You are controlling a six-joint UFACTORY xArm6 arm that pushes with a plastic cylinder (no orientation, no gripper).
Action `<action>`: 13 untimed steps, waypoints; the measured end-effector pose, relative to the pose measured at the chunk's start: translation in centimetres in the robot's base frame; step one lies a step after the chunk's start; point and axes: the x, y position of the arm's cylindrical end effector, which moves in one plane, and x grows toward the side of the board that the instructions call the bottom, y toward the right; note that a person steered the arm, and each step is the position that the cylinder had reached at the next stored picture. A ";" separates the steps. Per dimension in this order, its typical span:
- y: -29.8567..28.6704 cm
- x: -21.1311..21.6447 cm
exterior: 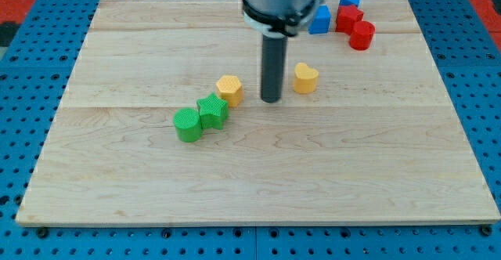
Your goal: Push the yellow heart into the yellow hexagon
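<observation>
My tip is seen between the yellow plastic heart block and the yellow plastic hexagon block, blocking a direct push; no fingers are fitted, so nothing is grasped.

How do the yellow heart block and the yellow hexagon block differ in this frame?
The yellow heart block lies to the view's right of my tip; the yellow hexagon block lies to its left. The heart stands alone; the hexagon sits close beside the green blocks. The heart is rounded, the hexagon flat-sided. Both share colour and similar size.
</observation>
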 end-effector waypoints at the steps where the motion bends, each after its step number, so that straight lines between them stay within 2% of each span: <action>1: -4.3 -2.3; 2: -4.6 -2.5; 3: 1.9 -7.1; 4: 8.8 -7.6; 5: 11.6 -4.0; 7: 3.8 -3.7; 8: 4.5 -3.0; 10: 11.7 2.2; 11: 5.3 2.2; 12: -0.1 -1.2; 13: 2.6 -2.0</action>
